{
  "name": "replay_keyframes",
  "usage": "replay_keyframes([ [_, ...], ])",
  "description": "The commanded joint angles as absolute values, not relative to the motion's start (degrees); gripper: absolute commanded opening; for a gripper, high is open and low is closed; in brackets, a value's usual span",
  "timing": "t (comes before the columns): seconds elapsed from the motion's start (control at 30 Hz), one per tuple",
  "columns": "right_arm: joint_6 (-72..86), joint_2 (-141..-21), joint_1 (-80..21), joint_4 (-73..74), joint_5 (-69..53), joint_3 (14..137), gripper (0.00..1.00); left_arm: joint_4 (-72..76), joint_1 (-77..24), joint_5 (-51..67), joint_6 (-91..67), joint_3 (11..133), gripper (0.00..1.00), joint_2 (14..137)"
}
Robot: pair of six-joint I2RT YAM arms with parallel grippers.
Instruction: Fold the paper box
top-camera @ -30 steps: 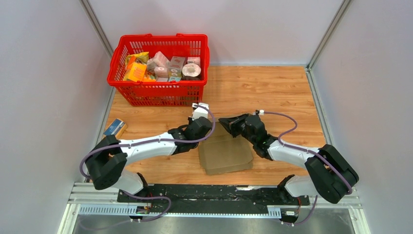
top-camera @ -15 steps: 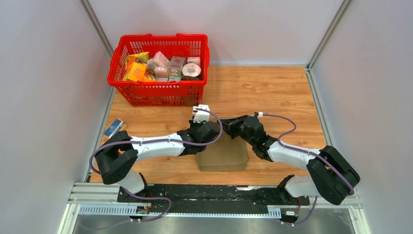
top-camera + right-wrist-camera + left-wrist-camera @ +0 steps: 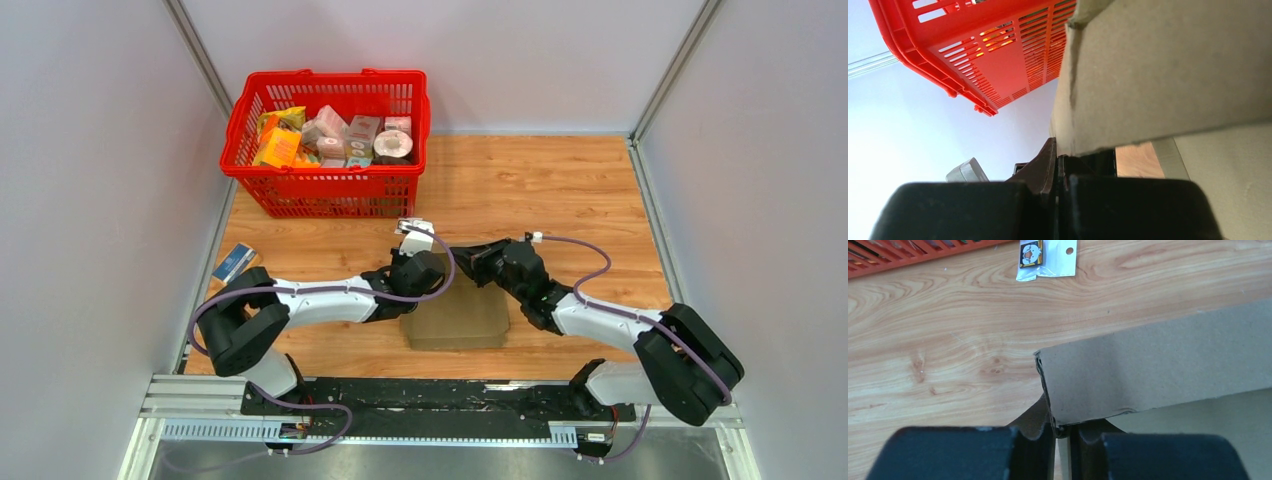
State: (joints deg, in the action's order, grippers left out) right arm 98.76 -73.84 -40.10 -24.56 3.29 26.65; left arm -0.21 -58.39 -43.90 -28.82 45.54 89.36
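The paper box [image 3: 460, 320] is a brown cardboard sheet lying between the two arms, its far flaps lifted. In the left wrist view a raised flap [image 3: 1148, 370] stands up from the sheet. Its lower left corner dips between the tips of my left gripper [image 3: 1062, 435], whose jaws stand a narrow gap apart around it. My right gripper [image 3: 1062, 167] is shut on the edge of another upright flap [image 3: 1168, 75]. From above, the left gripper [image 3: 418, 275] and right gripper [image 3: 468, 262] face each other over the box's far edge.
A red basket [image 3: 325, 190] full of groceries stands at the back left, close behind both grippers [image 3: 998, 45]. A small white packet [image 3: 1045, 257] lies on the wood just before it. A blue-and-tan packet [image 3: 236, 262] lies by the left wall.
My left gripper has come down a little at the box's far left corner, and its jaws have narrowed. The box's outline looks shorter from above. The right gripper kept its grip.
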Motion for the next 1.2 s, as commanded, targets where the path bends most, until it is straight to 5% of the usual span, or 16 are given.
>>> replay_keyframes([
  [0.0,98.3,-72.9,-40.6,-21.5,3.4,26.3,0.0,-2.7,-58.5,-45.3,-30.0,49.6,0.13,91.1],
  [0.13,95.4,-72.1,-40.6,-18.8,3.3,26.9,0.03,-0.3,-58.4,-44.8,-29.3,47.7,0.07,90.4],
  [0.23,84.3,-69.0,-40.5,-12.8,3.0,28.1,0.5,3.8,-58.4,-43.2,-28.1,45.2,0.05,88.5],
  [0.37,51.5,-63.4,-40.3,12.4,4.7,38.7,0.84,6.8,-58.4,-42.1,-27.6,43.0,0.03,87.1],
  [0.53,26.7,-53.0,-40.2,32.1,6.5,43.5,0.88,9.6,-58.4,-42.1,-27.6,40.5,0.0,85.5],
  [0.7,23.5,-55.8,-35.1,46.2,8.0,56.1,0.87,10.6,-58.4,-43.3,-28.5,39.1,0.0,84.2],
  [0.93,21.7,-60.7,-30.9,39.4,-3.3,57.6,0.71,10.2,-58.4,-44.1,-29.0,39.2,0.0,84.5],
  [1.17,24.4,-60.5,-29.9,30.4,-0.9,52.1,0.64,9.6,-58.4,-43.8,-29.2,39.9,0.0,84.8],
])
